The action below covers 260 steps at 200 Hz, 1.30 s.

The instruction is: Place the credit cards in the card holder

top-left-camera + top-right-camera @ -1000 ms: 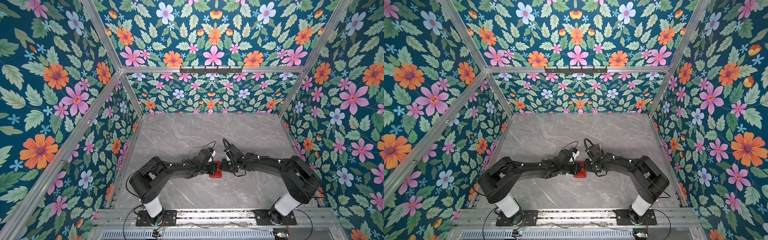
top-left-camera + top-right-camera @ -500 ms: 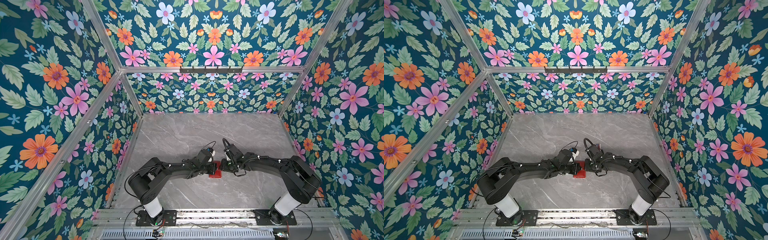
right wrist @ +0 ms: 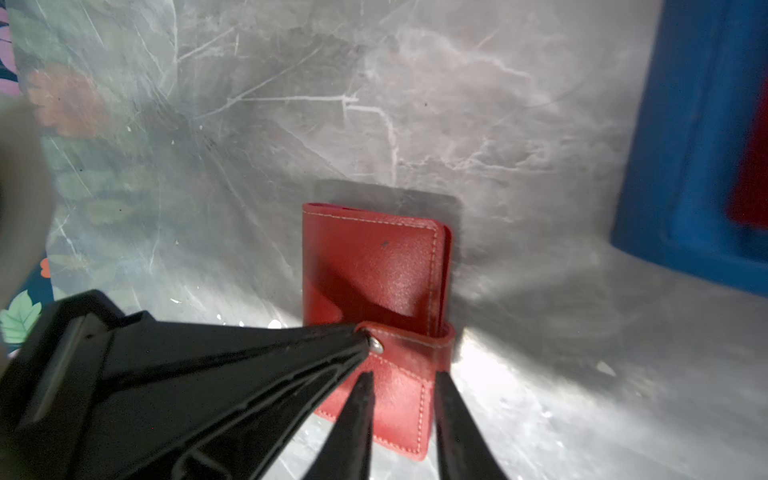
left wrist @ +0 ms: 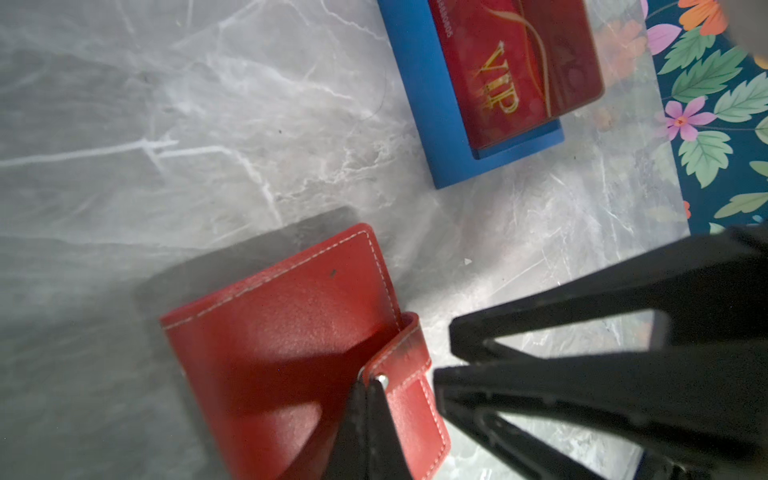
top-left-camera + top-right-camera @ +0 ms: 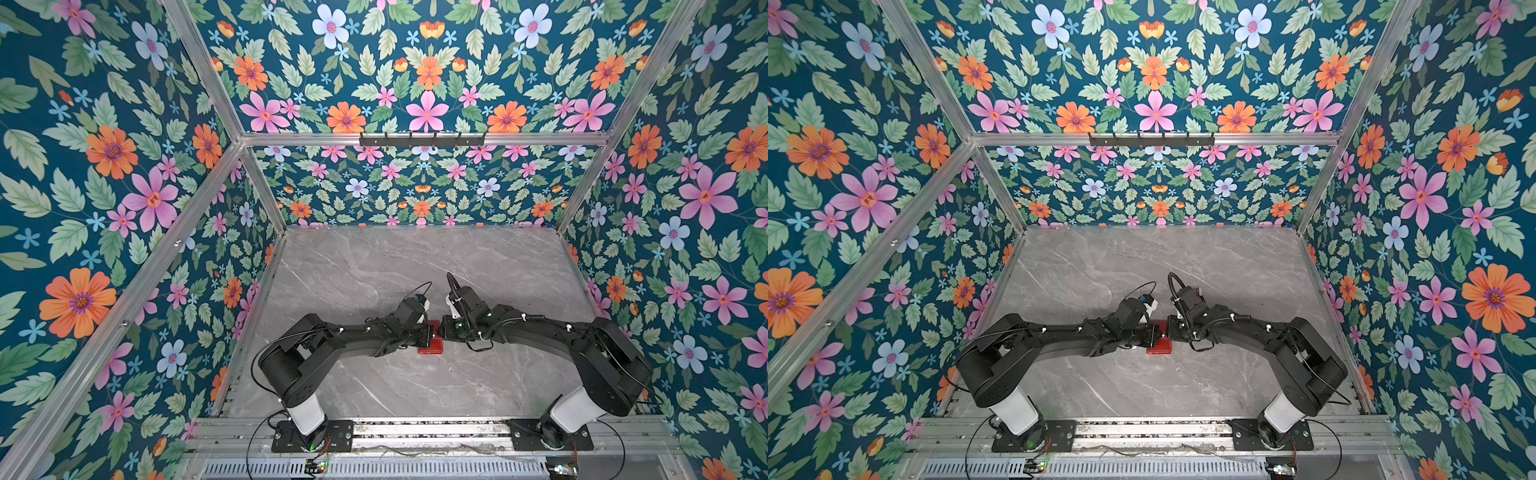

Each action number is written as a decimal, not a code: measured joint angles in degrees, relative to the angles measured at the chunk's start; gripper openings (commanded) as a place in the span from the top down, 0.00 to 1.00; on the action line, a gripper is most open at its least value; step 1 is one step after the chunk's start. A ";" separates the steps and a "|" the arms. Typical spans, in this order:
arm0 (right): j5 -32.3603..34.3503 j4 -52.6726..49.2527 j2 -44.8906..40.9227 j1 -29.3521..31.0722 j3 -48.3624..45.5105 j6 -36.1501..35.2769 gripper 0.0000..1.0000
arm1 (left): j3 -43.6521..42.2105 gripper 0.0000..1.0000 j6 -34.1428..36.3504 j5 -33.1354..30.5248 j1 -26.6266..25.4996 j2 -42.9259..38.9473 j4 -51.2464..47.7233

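Here: freeing the snap strap

On the table (image 5: 374, 270), a credit card (image 4: 515, 70) sits on the blue stand (image 4: 419, 91); the card holder (image 3: 374, 266) lies closed nearby. Left gripper (image 4: 365, 390): fingers pressed together, tip at the snap (image 3: 376, 345). Right gripper (image 3: 402, 376): fingers spread, just beside the strap (image 3: 415, 336). I'd pin left, peel right, slowly
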 measured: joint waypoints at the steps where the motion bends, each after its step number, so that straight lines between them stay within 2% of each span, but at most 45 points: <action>1: -0.07 0.00 0.07 0.00 0.04 0.00 0.79 | 0.00 1.00 0.00 -0.02 0.00 0.00 0.00; 99: -1.51 2.19 6.25 -0.07 3.28 0.15 0.89 | 0.07 1.00 -0.44 -0.66 -0.02 -0.09 -0.63; 174: -1.51 4.63 7.82 -0.11 3.21 0.24 0.90 | 0.09 1.00 -0.90 -0.96 0.11 0.00 -1.07; 197: -1.31 4.90 7.26 -0.07 2.75 0.26 0.89 | 0.09 0.96 -0.87 -1.09 0.07 -0.17 -1.11; 238: -0.90 2.78 4.81 0.07 1.81 0.26 0.82 | 0.09 0.81 -0.52 -1.86 0.00 -2.21 -2.75; 260: -0.07 0.98 3.19 0.04 1.53 0.26 0.79 | 0.09 0.79 0.11 -2.40 0.11 -3.61 -2.75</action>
